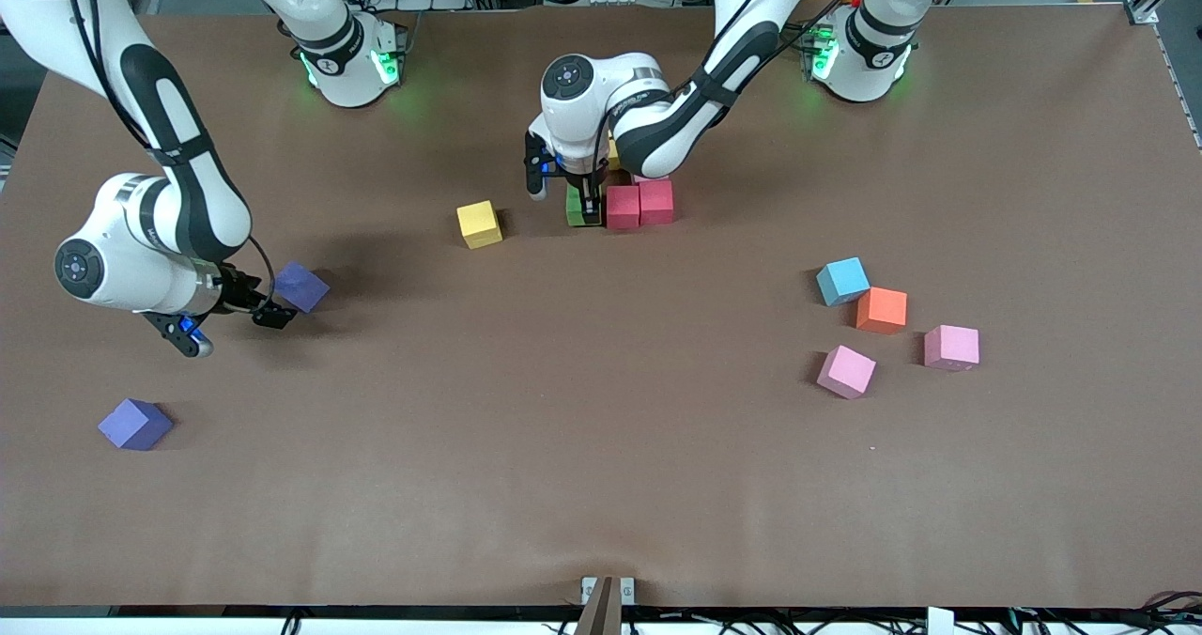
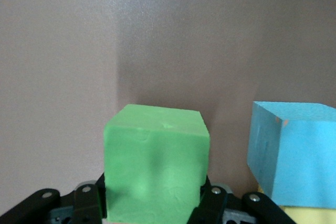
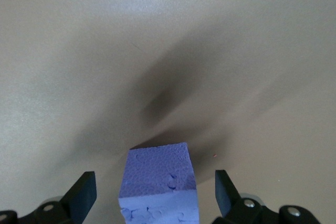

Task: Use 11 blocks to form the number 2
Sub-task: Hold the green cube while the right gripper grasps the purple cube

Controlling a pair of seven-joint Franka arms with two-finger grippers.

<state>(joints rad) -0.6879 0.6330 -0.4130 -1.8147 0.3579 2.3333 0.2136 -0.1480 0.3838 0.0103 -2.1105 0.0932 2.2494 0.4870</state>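
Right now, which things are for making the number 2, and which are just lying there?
For the job:
green block, held in the left end effector
two red blocks
yellow block
purple block below the open right end effector

Just there:
brown table cover

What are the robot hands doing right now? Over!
Left gripper shut on green block, beside red blocks. Right gripper open above purple block. Nothing blocking.
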